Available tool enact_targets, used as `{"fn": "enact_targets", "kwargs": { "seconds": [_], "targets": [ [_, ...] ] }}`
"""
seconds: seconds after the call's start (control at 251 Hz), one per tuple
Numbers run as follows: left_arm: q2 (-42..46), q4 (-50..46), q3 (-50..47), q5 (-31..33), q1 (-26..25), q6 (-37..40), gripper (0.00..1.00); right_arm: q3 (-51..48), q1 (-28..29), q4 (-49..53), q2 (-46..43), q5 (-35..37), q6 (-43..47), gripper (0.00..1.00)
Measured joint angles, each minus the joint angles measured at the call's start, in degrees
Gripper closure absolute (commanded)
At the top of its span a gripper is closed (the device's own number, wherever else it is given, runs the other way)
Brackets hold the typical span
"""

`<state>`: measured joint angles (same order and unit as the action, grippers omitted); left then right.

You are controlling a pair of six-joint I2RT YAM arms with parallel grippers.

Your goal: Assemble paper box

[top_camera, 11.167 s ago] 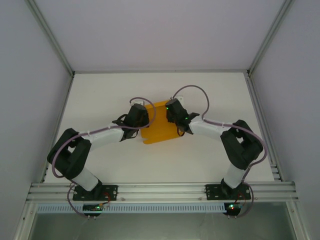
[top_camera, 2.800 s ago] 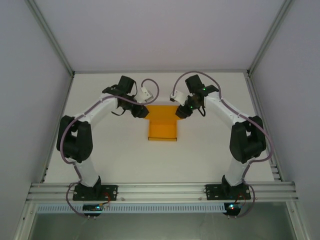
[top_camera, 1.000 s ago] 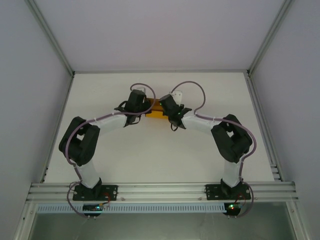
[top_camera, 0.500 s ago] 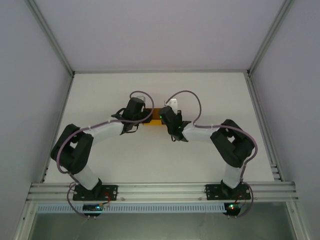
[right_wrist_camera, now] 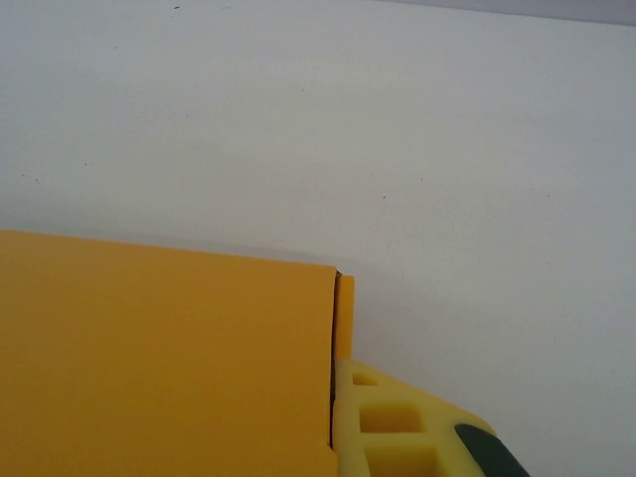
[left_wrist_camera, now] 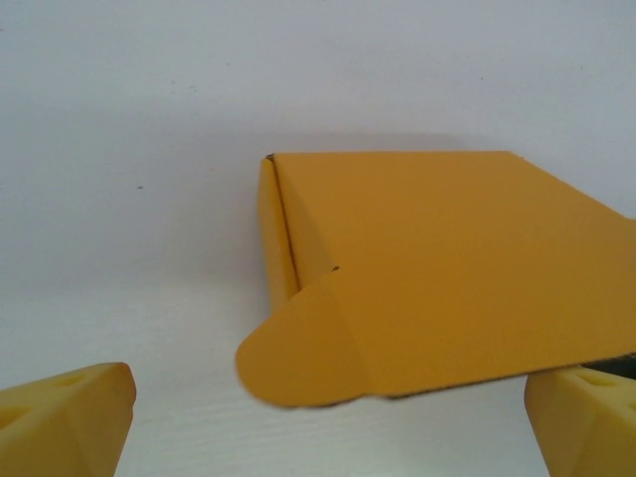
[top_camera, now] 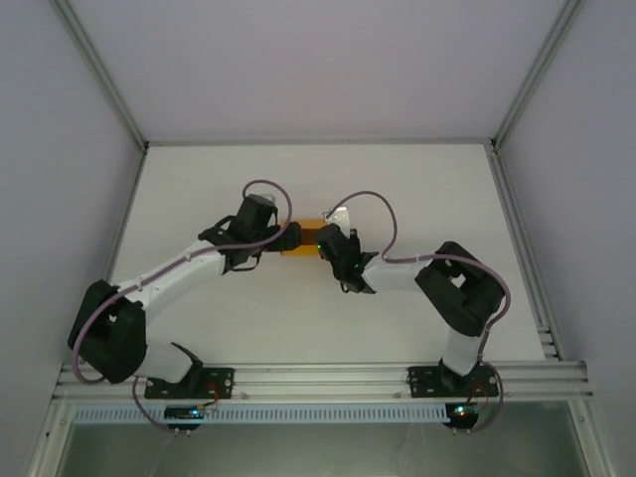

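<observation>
The paper box (top_camera: 304, 238) lies flat at the far middle of the surface (top_camera: 417, 189), with free white room around. The left tool (left_wrist_camera: 333, 402) stands wide before its rounded flap (left_wrist_camera: 298, 350). The right tool (top_camera: 326, 242), narrow, touches its right edge.

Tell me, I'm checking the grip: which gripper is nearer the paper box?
Right. The right gripper, shut, has a finger against the side of the paper box; the left gripper, open, sits just short of its rounded tab.
</observation>
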<state>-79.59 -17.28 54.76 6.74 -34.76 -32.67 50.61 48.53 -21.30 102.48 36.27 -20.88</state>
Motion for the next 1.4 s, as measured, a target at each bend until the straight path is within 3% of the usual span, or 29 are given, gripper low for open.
{"fn": "enact_targets", "kwargs": {
  "seconds": [0.315,0.491,0.77,1.038,1.345,1.401],
  "targets": [
    [-2.6,-0.9,8.0,-7.9,10.8,-2.9,0.0,-1.4,1.2,3.6,0.8,-0.7,1.3,0.84],
    [-10.3,-0.4,8.6,-13.8,11.3,-2.8,0.02,-1.4,1.5,3.9,0.8,-0.7,1.9,0.8],
    [-20.2,5.0,7.6,-20.1,11.6,-2.4,0.14,-1.4,1.6,4.8,0.3,-1.8,3.2,0.7],
    [-26.4,13.2,9.6,-26.8,12.7,-1.8,0.19,-3.0,1.2,9.2,-4.2,-7.3,7.0,0.43],
    [-28.2,15.2,8.3,-27.6,12.7,-1.2,0.28,-9.1,-0.1,16.3,-20.1,-17.9,9.9,0.02],
    [-28.3,15.7,8.2,-27.8,12.7,-1.1,0.32,-10.1,-0.9,16.7,-22.7,-19.6,9.7,0.01]
  ]
}}
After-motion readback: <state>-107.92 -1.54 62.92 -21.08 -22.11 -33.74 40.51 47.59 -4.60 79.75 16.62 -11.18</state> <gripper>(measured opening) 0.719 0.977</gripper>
